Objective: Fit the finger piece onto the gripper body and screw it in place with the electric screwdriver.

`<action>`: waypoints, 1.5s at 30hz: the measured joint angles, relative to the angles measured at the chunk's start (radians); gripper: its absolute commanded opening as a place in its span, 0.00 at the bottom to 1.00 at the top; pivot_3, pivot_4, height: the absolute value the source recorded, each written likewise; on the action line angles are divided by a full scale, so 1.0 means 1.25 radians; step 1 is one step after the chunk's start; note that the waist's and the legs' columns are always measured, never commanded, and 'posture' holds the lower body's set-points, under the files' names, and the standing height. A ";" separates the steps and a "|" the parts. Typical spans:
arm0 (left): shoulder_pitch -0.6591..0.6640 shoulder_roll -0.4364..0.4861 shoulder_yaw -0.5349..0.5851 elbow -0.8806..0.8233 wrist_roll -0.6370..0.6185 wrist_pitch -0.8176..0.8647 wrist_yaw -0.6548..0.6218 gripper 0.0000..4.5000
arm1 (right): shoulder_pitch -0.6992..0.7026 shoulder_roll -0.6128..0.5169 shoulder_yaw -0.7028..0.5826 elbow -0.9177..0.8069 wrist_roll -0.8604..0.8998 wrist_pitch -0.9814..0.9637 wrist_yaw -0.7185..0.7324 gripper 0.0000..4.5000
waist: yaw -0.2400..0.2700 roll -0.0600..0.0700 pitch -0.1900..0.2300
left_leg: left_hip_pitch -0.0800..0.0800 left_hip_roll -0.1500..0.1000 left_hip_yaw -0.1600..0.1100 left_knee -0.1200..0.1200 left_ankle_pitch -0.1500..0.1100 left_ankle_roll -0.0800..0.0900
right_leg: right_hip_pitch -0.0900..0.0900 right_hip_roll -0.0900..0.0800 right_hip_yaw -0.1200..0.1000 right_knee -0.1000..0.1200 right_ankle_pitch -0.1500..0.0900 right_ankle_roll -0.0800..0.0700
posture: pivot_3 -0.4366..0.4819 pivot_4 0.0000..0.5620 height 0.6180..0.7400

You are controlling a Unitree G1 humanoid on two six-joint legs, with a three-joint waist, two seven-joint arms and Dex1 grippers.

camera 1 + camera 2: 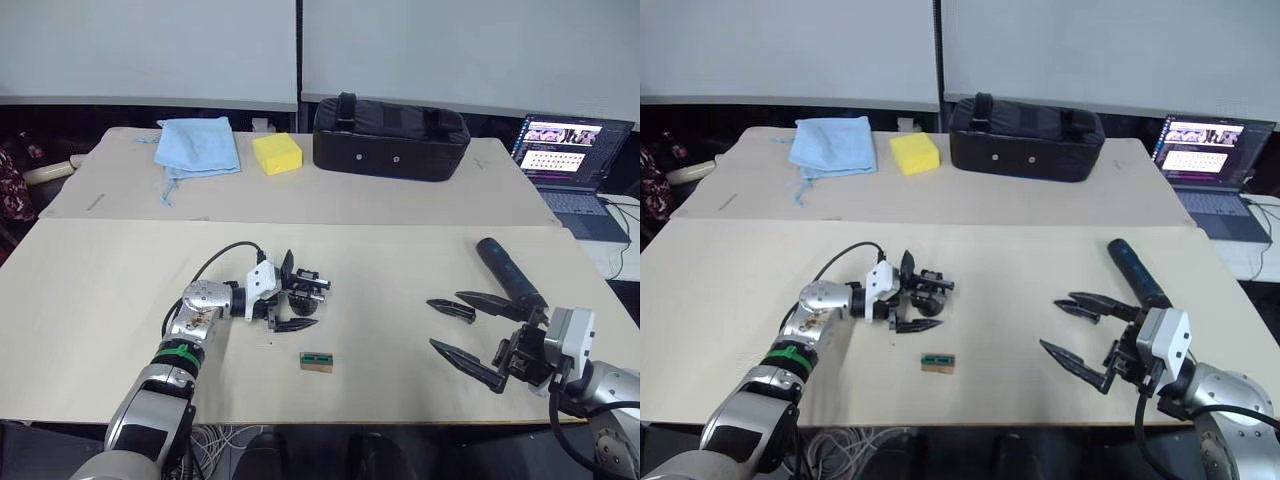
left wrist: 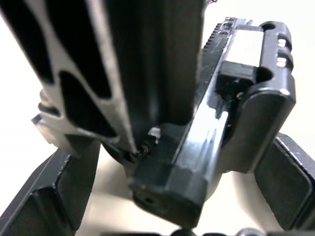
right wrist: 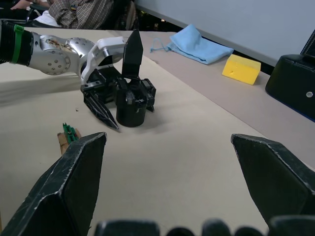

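The gripper body [image 3: 132, 103], a black blocky unit, stands on the near table left of centre. My left gripper [image 1: 302, 288] is open around it, one finger upright above it and the other low beside its base. The finger piece [image 1: 450, 310], small, black and pointed, lies on the table at the right, close under the far finger of my right gripper [image 1: 445, 320]. That gripper hovers open and holds nothing. The electric screwdriver [image 1: 508, 270], a dark cylinder, lies just beyond it.
A tiny brown-and-green box [image 1: 316, 361] sits near the front edge, below the gripper body. On the far table are a black padded bag [image 1: 390, 135], a yellow block [image 1: 277, 153] and a blue cloth [image 1: 198, 147]. A laptop [image 1: 572, 160] stands at the far right.
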 measured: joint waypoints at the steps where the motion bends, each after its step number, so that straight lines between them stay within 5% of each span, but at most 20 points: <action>1: 0.006 0.003 0.004 -0.006 0.000 0.000 0.006 0.99 | -0.001 0.000 0.000 0.000 0.000 0.000 0.000 1.00 | -0.002 0.000 0.000 | 0.000 0.000 0.000 0.000 0.000 0.000 | 0.000 0.000 0.000 0.000 0.000 0.000 | 0.48 0.27 1.00; 11: 0.200 0.078 0.065 -0.299 -0.053 0.194 0.077 0.99 | -0.004 0.025 0.000 0.000 0.016 0.013 -0.031 1.00 | -0.018 0.001 0.000 | 0.005 0.000 0.001 -0.003 0.000 0.000 | 0.000 0.001 0.004 0.002 -0.001 -0.001 | 0.48 0.27 1.00; 17: 0.335 0.071 0.093 -0.573 -0.073 0.336 0.233 0.99 | -0.032 0.023 0.001 -0.012 0.032 0.031 -0.045 1.00 | -0.009 0.001 0.000 | 0.005 0.000 0.002 -0.003 0.000 0.000 | 0.001 0.000 0.005 0.001 -0.001 -0.001 | 0.48 0.27 1.00; 33: 0.377 -0.066 0.011 -0.677 0.016 0.460 0.505 0.99 | -0.058 0.020 0.020 -0.014 0.032 0.051 -0.033 1.00 | -0.011 0.002 -0.001 | 0.005 -0.001 0.003 -0.003 0.000 0.000 | 0.001 0.000 0.006 0.001 -0.001 -0.001 | 0.48 0.27 1.00; 39: 0.374 -0.083 0.014 -0.684 0.013 0.490 0.532 0.52 | -0.057 0.012 0.025 -0.014 0.032 0.057 -0.029 1.00 | -0.009 0.004 -0.001 | 0.005 -0.001 0.003 -0.003 0.000 0.000 | 0.001 0.000 0.006 0.000 -0.001 -0.001 | 0.48 0.27 1.00; 45: 0.353 -0.072 0.014 -0.643 0.001 0.453 0.488 0.52 | -0.024 0.003 0.021 -0.015 0.032 0.057 -0.023 1.00 | -0.006 0.004 -0.002 | 0.005 -0.001 0.003 -0.003 0.000 0.000 | 0.001 0.000 0.006 0.000 -0.001 -0.001 | 0.48 0.27 1.00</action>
